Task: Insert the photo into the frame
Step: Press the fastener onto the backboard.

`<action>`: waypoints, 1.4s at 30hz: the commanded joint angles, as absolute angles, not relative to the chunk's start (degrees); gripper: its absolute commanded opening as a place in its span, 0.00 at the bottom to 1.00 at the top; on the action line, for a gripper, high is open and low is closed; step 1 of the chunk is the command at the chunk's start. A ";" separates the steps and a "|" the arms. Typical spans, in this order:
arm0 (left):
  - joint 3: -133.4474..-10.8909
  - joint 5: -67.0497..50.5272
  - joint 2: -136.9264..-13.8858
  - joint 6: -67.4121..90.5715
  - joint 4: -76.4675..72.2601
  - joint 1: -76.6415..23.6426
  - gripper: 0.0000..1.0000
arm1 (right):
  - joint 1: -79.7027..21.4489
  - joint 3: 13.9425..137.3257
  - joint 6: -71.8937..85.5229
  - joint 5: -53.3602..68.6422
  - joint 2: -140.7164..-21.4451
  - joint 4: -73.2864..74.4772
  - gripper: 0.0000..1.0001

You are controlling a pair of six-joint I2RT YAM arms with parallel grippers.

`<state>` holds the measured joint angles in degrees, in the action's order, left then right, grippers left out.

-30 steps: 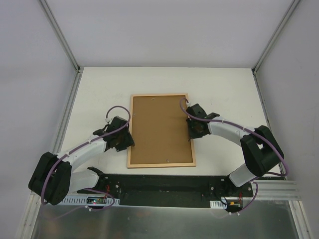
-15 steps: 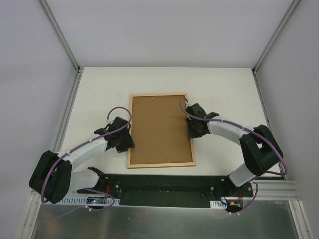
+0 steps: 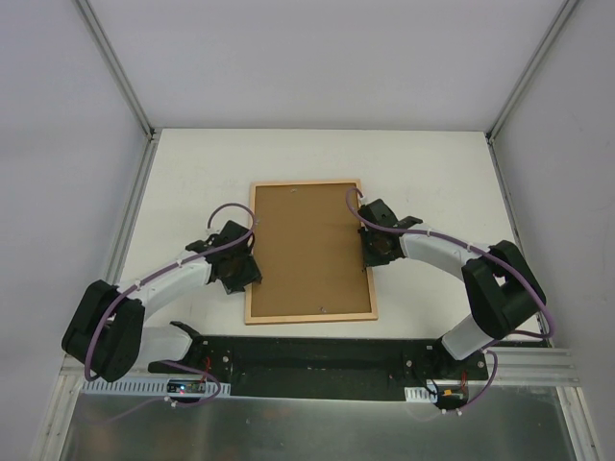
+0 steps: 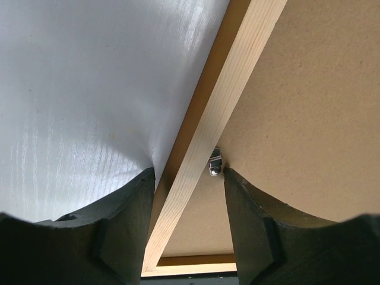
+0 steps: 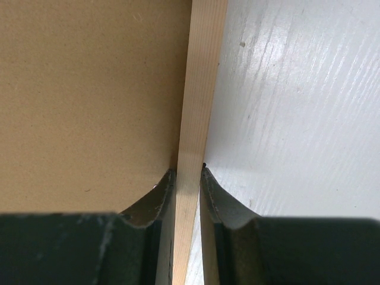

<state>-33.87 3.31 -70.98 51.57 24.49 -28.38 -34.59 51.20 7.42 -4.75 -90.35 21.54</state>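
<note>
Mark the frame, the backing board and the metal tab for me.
frame (image 5: 199, 89): right wrist view, on the pale wooden rail.
backing board (image 3: 307, 250): top external view, middle of the brown panel.
metal tab (image 4: 215, 164): left wrist view, on the small silver piece beside the rail.

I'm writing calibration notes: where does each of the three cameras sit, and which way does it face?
Top external: above and behind the bases, looking down on the white table; both arms show whole, flanking the pale wooden picture frame and its brown fibreboard backing panel.
Left wrist: looks down past the left gripper, open astride the frame's left rail.
Right wrist: looks down past the right gripper, pinching the right rail.
Shared: all three show frame, panel and table.
</note>
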 commanded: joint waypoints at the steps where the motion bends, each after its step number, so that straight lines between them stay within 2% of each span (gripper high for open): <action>1: -34.19 6.94 -73.48 51.24 25.40 -27.34 0.50 | -34.89 50.27 6.86 -4.04 -92.55 20.65 0.01; 8: -34.37 6.59 -73.57 50.19 25.05 -26.19 0.51 | -34.80 50.19 6.77 -3.96 -92.64 20.65 0.01; 20: -32.61 7.65 -73.39 50.19 24.87 -25.05 0.35 | -34.72 50.10 6.77 -3.69 -92.99 20.57 0.01; 33: -29.97 3.87 -70.58 55.54 24.96 -25.05 0.00 | -34.72 50.19 6.68 -3.87 -92.99 20.74 0.01; 42: -26.11 3.95 -68.29 67.31 25.49 -25.05 0.00 | -34.45 49.75 7.03 -3.78 -93.08 20.65 0.01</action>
